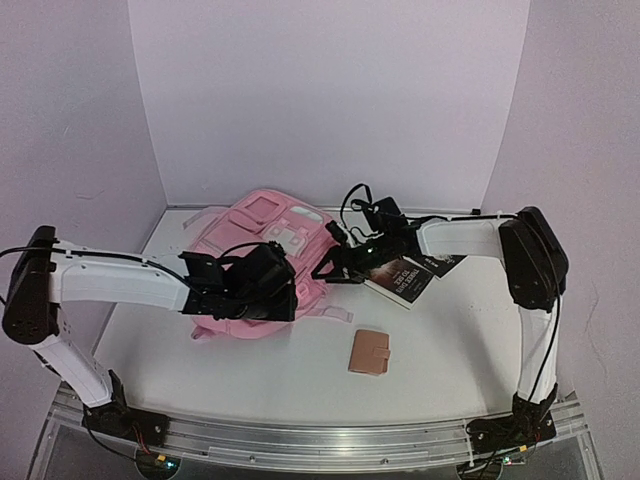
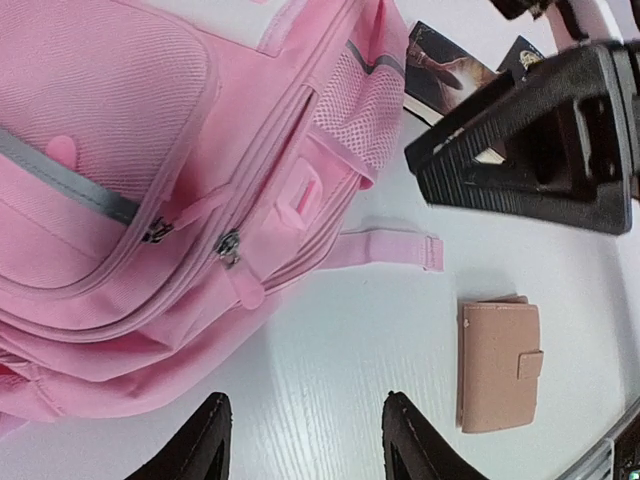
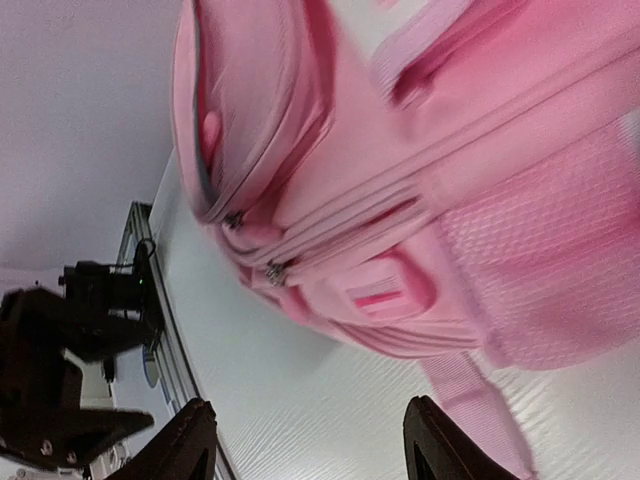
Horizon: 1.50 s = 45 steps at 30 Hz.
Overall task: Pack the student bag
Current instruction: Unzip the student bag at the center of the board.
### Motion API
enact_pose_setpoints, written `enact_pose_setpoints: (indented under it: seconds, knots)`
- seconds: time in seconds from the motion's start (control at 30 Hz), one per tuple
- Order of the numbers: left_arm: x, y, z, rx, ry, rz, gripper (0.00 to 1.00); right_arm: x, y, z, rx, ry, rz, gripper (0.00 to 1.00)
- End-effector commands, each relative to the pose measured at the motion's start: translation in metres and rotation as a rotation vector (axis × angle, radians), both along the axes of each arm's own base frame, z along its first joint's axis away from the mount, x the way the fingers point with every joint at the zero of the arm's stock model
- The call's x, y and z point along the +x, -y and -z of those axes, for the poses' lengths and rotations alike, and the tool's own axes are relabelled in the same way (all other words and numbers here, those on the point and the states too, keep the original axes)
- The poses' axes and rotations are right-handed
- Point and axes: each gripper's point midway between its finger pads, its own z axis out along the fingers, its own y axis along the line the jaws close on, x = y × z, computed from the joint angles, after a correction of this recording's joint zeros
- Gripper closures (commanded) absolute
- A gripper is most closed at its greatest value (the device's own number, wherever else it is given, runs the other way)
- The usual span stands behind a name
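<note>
Student bag (image 1: 262,228) toward far edge of table (image 1: 250,375); left hand (image 2: 305,445), right hand (image 3: 305,445) both apart, empty, at bag's edges.

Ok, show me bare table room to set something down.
Bare table left of the wallet, in front of the student bag; a smaller patch right of the wallet. Crowded between bag and book, where the right gripper hangs.

A white table (image 1: 250,370) with a faint wood grain is boxed in on three sides by plain, pale lilac panels: a back wall (image 1: 330,100) along its far edge, a left wall (image 1: 70,120) and a right wall (image 1: 585,130). A metal rail (image 1: 330,440) runs along the near edge. The light is soft and even, and the shadows are faint.
</note>
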Motion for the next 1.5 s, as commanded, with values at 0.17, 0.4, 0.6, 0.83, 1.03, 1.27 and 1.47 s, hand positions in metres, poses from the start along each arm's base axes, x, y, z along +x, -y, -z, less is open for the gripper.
enact_pose_setpoints:
  seconds: [0.17, 0.4, 0.6, 0.83, 1.03, 1.27, 1.47]
  knots:
    - [0.032, -0.001, 0.015, 0.024, 0.034, -0.303, 0.48, 0.044, -0.018, 0.011, -0.004, -0.031, 0.163, 0.37]
    - [0.036, -0.009, 0.038, 0.026, -0.014, -0.404, 0.5, 0.056, -0.028, 0.021, 0.026, -0.069, 0.201, 0.34]
    - [0.044, -0.012, 0.05, -0.03, -0.028, -0.422, 0.53, 0.059, -0.035, 0.023, 0.056, -0.092, 0.22, 0.34]
    - [0.057, -0.005, 0.056, -0.062, -0.027, -0.414, 0.55, 0.059, -0.044, 0.021, 0.071, -0.093, 0.233, 0.34]
    - [0.068, -0.009, 0.071, -0.063, -0.066, -0.432, 0.59, 0.064, -0.045, 0.035, 0.052, -0.121, 0.284, 0.36]
    - [0.071, -0.018, 0.079, 0.002, -0.079, -0.479, 0.74, 0.069, -0.048, 0.043, 0.053, -0.129, 0.347, 0.46]
    - [0.067, -0.027, 0.073, 0.019, -0.079, -0.5, 0.88, 0.075, -0.042, 0.059, 0.025, -0.136, 0.386, 0.48]
